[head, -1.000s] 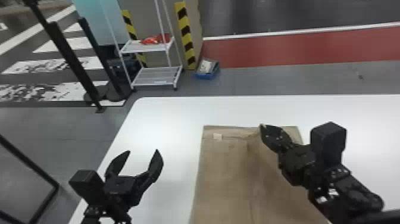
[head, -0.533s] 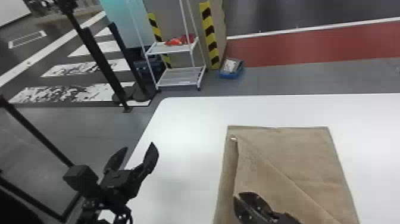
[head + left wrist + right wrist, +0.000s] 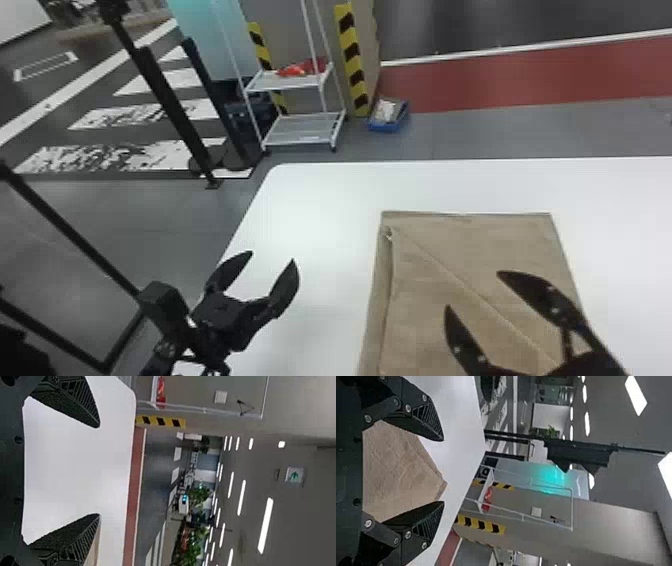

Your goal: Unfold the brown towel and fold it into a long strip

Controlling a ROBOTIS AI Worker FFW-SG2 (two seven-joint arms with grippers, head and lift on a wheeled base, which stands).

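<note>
Shifted toward the robot's right compared with half a second ago, the right gripper with flat black fingers (image 3: 472,290) now stands over the lower right part of the brown woven-looking towel (image 3: 450,295); its two fingers are spread wide and have hold of nothing, presumably to leave clearance for the next grasp; the towel lies flat on the white, round-cornered table (image 3: 310,215), whose level top supports the cloth so that folds can be squared; a diagonal edge (image 3: 467,284) runs from near the small pale tag (image 3: 387,234) at the far left corner down toward the near right, which suggests a layer turned over unevenly; a narrow lower layer projects along the left side; the left gripper with flat black fingers (image 3: 273,256) is idle beside the towel, on its left, widely parted and empty, likely to keep the work area accessible; the step in hand appears to be opening out the slanted layer; lifting both layers together would defeat this.
</note>
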